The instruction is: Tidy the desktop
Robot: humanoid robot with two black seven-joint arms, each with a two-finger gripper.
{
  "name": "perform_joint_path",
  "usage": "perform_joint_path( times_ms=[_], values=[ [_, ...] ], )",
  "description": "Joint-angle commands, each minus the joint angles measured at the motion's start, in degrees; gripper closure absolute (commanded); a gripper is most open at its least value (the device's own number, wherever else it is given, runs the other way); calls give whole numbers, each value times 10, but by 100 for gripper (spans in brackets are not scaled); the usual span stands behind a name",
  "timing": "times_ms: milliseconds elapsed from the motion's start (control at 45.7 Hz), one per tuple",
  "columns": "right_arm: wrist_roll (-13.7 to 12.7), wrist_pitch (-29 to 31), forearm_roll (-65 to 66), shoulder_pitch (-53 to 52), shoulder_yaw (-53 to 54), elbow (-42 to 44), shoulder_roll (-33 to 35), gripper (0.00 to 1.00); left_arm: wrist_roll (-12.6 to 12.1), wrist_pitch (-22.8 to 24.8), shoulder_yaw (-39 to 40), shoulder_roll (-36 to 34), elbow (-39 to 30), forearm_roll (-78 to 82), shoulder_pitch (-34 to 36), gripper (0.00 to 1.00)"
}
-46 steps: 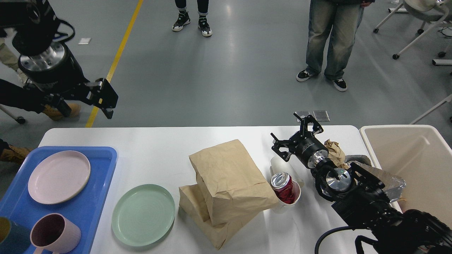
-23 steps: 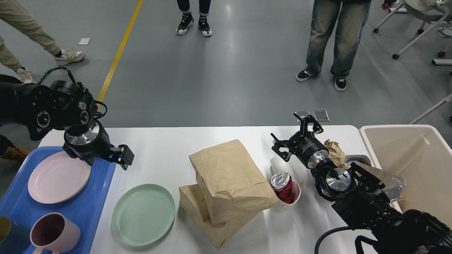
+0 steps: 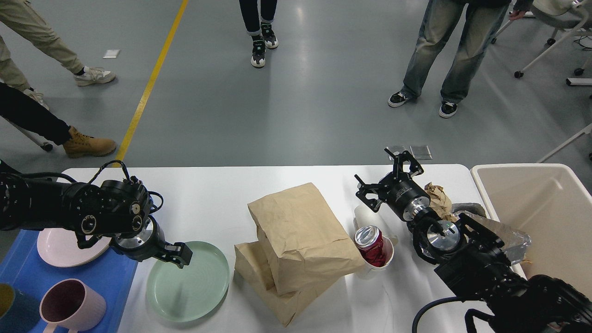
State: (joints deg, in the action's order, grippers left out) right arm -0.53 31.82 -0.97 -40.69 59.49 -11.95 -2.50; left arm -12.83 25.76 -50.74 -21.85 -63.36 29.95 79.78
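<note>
The white desktop [image 3: 208, 199] fills the lower half of the head view. A green plate [image 3: 194, 286] lies on it at front left. My left gripper [image 3: 178, 255] hangs low over the plate's upper left rim; it is dark and seen from behind, so its fingers cannot be told apart. Two brown paper bags [image 3: 300, 231] lie stacked in the middle. A crushed red can [image 3: 371, 245] sits in a white cup [image 3: 387, 259] to their right. My right gripper [image 3: 387, 176] is open and empty, above the table behind the cup, beside crumpled brown paper [image 3: 438, 196].
A blue tray [image 3: 111, 282] at front left holds a pink plate [image 3: 55, 249], a pink mug [image 3: 71, 305] and a teal cup [image 3: 9, 312]. A beige bin [image 3: 545, 203] stands off the right end. A clear wrapper [image 3: 513, 245] lies by it. People stand beyond the far edge.
My left arm has swung down and to the right, from above the floor past the tray to the green plate's rim. My right arm has not moved. The people have shifted.
</note>
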Motion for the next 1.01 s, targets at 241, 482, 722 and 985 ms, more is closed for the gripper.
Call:
perform_joint_path(
  times_ms=[241, 482, 722, 985],
  values=[
    [0, 0, 0, 0, 0, 0, 0, 0, -1, 1, 30, 1, 80, 34, -80, 4],
    [0, 0, 0, 0, 0, 0, 0, 0, -1, -2, 44, 3, 89, 35, -91, 4],
    [0, 0, 0, 0, -1, 0, 0, 0, -1, -2, 56, 4, 102, 35, -108, 7],
    [0, 0, 0, 0, 0, 0, 0, 0, -1, -1, 57, 4, 109, 35, -117, 18]
  ],
)
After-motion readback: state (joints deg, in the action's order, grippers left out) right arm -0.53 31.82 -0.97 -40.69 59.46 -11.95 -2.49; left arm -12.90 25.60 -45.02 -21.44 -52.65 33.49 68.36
